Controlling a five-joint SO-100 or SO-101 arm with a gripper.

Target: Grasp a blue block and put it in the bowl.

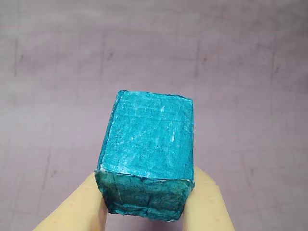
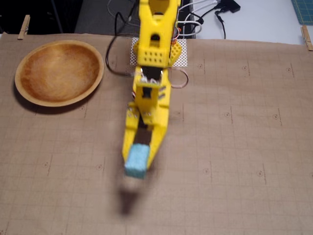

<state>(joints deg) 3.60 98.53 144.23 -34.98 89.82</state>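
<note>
Transport step in hand: end effector (image 2: 138,164) clamped on the blue block (image 2: 136,162), raised above mid-tabletop (image 2: 234,147); next move calls for carrying to the bowl (image 2: 59,72) at the far-left corner.

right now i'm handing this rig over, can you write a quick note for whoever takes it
Gripper: shut on the blue block, which sits between the two fingertips; the wrist view shows a finger on each side of the block.
Block: appears lifted off the mat, with a blurred shadow below it in the fixed view.
Bowl: far left of the mat in the fixed view, empty, well away from the gripper.
Done: block grasped.
Left: carry it over to the bowl and release it inside.
</note>
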